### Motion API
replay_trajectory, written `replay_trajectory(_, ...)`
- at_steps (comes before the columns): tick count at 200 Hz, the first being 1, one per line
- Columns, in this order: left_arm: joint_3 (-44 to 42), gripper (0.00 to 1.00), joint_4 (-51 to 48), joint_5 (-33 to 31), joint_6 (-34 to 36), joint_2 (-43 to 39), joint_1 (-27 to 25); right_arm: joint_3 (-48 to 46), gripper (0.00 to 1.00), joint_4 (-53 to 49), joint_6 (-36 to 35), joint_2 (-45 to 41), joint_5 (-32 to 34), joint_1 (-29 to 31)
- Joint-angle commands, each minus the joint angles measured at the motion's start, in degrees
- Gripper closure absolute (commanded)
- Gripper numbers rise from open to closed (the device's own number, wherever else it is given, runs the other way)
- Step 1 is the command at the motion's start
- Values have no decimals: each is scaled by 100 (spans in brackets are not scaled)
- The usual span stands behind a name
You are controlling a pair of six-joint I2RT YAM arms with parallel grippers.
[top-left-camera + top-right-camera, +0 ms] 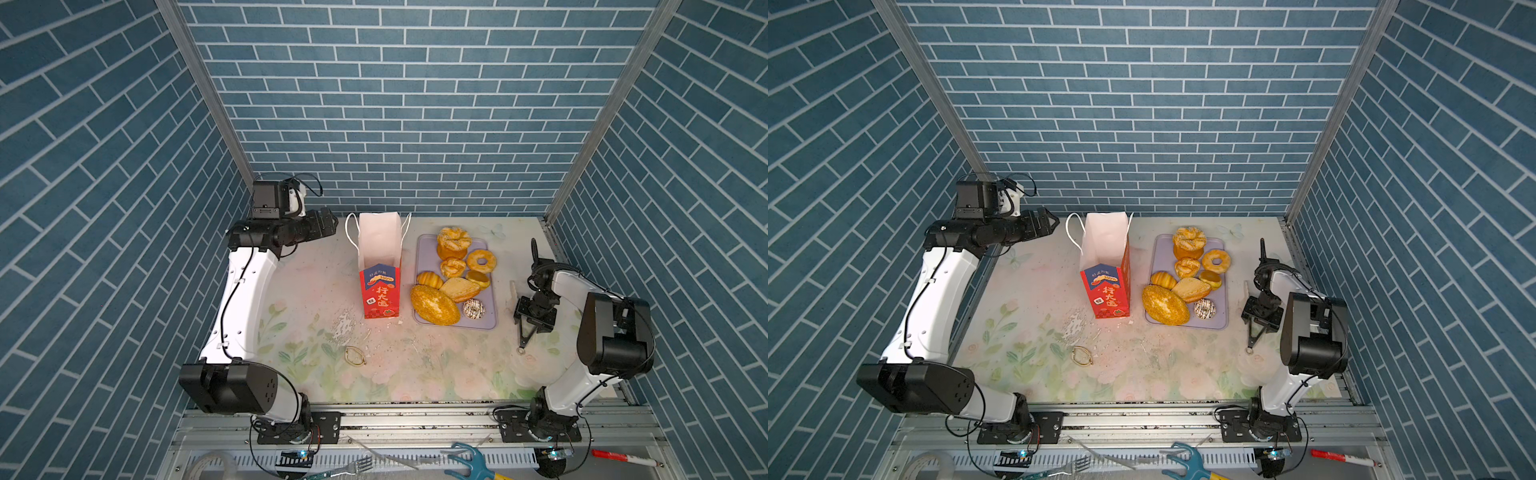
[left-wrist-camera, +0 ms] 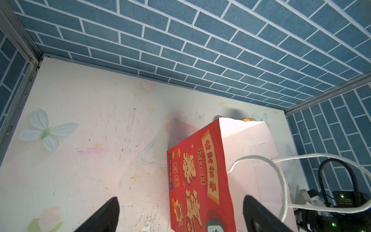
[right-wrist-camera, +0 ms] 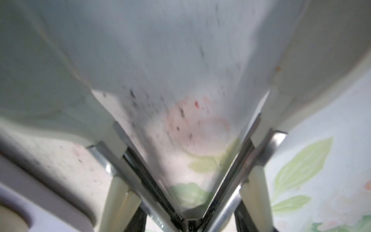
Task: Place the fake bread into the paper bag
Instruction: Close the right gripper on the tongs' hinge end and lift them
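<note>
Floral tabletop [image 1: 415, 365]: the fake bread [image 1: 459, 289] lies upper left of my right claw [image 1: 535, 327], which straddles tongs [image 1: 524, 337]. Whether it grips them I cannot tell. My left claw [image 1: 332, 226] gapes, farther off.

In the left wrist view the paper bag [image 2: 200, 180] runs off the picture's edge and hides all of the fake bread [image 2: 248, 119] but a seeded sliver over its rim, and the left gripper [image 2: 180, 198] shows only the dark tips of its fingers [image 2: 106, 215]. The right wrist view is blurred, so whether the right gripper [image 1: 532, 322] touches the metal tongs [image 3: 150, 180] cannot be told. In both top views the bag's front wall hides its floor.
</note>
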Motion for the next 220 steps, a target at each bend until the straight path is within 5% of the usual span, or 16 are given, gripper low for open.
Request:
replay_trajectory(1,235,3,6,-67,11,76,27,475,34,145,-600,326,241,-28)
replay_trajectory(50,348,3,-38,-131,45,171,27,1356,24,49,-1059,1028,330,-129)
replay_trajectory(84,366,3,-38,-84,81,167,27,1023,17,171,-750,673,268,-126)
replay_trajectory(136,332,4,58,55,89,109,25,316,19,470,-693,177,-83,-127)
replay_trajectory(220,99,4,395,188,40,-73,9,491,26,723,-879,478,-10,-128)
